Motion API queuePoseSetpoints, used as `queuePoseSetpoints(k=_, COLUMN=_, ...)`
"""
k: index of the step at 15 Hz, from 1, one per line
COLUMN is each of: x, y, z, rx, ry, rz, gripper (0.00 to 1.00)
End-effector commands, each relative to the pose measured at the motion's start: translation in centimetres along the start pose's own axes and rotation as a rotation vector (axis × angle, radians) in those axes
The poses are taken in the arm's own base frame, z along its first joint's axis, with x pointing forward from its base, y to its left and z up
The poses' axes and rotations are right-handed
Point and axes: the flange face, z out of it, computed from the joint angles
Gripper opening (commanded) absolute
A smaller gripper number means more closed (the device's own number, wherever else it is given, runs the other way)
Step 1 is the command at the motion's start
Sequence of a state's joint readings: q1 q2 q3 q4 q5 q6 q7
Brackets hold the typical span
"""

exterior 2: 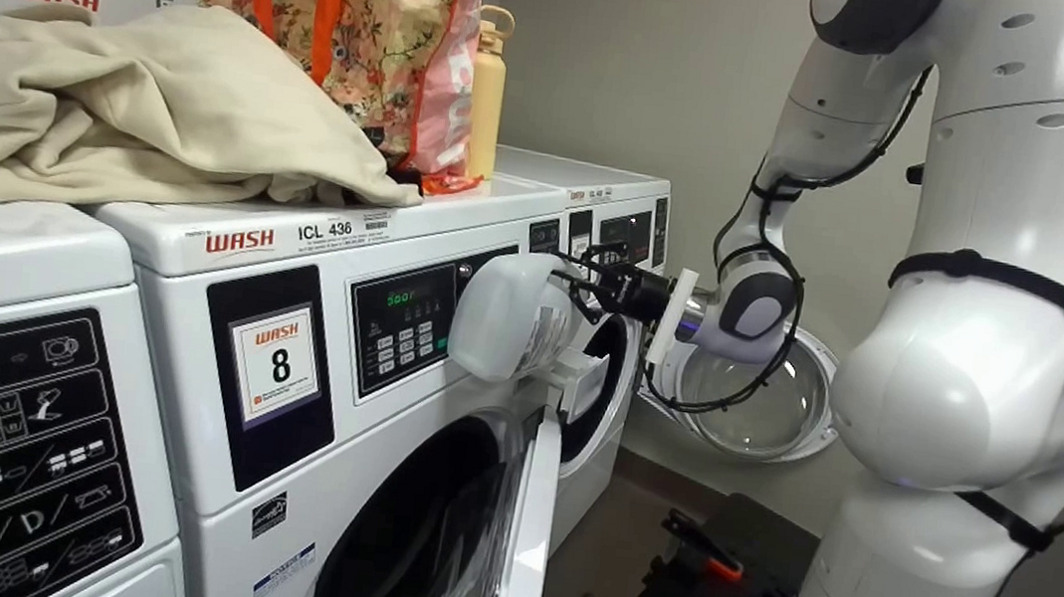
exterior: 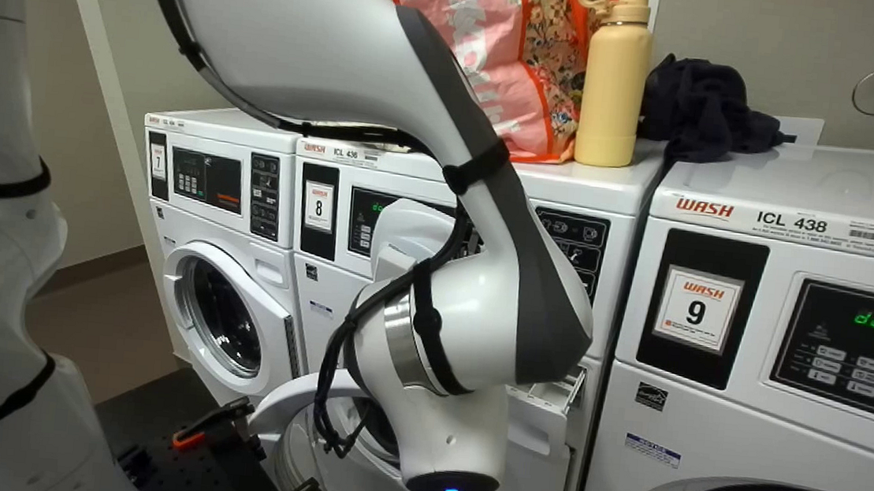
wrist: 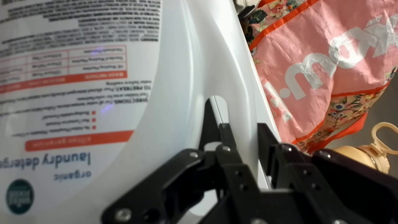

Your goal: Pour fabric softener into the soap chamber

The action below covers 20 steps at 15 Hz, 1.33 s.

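Observation:
The laundry detergent, a whitish translucent jug (exterior 2: 501, 320), hangs tilted in front of washer 8's control panel. Its printed label (wrist: 77, 109) faces the wrist camera upside down, and its mouth is hidden. My gripper (wrist: 245, 137) is shut on the jug's handle, with one finger through the handle opening and one outside. An exterior view shows the gripper (exterior 2: 582, 279) at the jug's upper right; elsewhere the arm covers it and most of the jug (exterior: 416, 232). The soap chamber, a pulled-out white drawer (exterior 2: 580, 382) (exterior: 550, 402), lies just below and beside the jug; I cannot tell whether they touch.
Washer 8's door (exterior 2: 532, 539) stands open below the drawer, and another round door (exterior 2: 826, 397) hangs open beyond. On the washers rest a patterned bag (exterior 2: 370, 50), a yellow bottle (exterior: 615, 95), beige cloth (exterior 2: 133, 103) and dark cloth (exterior: 703, 103).

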<state>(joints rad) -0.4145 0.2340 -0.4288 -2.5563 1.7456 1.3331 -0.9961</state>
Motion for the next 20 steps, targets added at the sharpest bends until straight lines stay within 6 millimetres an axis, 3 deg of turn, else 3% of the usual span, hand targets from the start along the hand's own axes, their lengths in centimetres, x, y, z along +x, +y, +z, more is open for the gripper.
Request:
queuePoseSetpoints(k=1, x=0.5, y=-1.3, z=1.2, rx=0.016, ry=-0.04, rz=-0.051, gripper=0.06)
queuePoseSetpoints(k=14, x=1.0, y=0.2, z=0.9, rx=-0.18, ry=-0.186, rz=-0.341, gripper=0.06)
queuePoseSetpoints(k=15, x=-1.9, y=-3.3, z=1.3, rx=-0.201, ry=-0.19, rz=-0.384, gripper=0.06)
queuePoseSetpoints(k=17, x=-2.2, y=-3.8, z=1.6, rx=-0.252, ry=-0.22, rz=-0.451, gripper=0.06)
queuePoseSetpoints(k=20, x=-3.4, y=-6.6, z=3.0, rx=-0.309, ry=-0.261, rz=-0.559, gripper=0.06)
